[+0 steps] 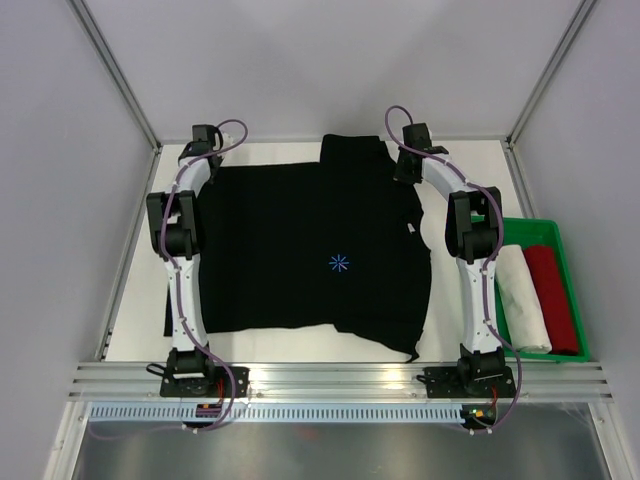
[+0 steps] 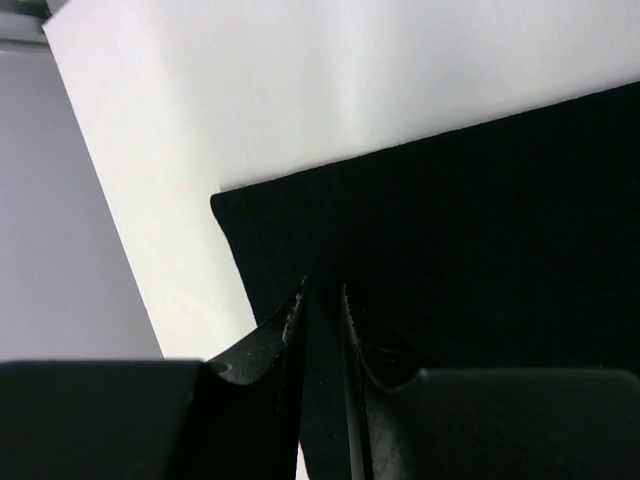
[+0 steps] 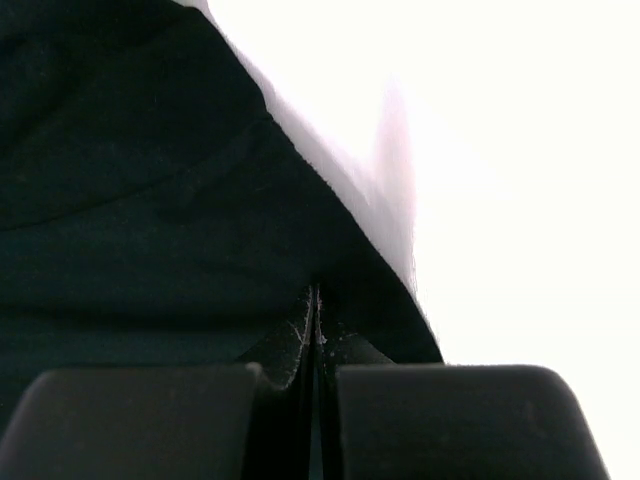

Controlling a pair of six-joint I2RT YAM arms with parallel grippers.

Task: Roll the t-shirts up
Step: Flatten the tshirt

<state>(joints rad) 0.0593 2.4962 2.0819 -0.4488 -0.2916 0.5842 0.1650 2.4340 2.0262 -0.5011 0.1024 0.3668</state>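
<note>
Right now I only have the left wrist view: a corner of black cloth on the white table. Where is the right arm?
Observer: The right gripper is at the shirt's far right edge with its jaws shut. I can't tell if cloth is pinched.
Operator: Is the whole shirt flat?
Observer: The black t-shirt lies spread and unrolled, and its near right corner looks uneven.
Operator: Any finished rolls around?
Observer: A white roll and a red roll lie side by side in the green bin at the table's right.
</note>
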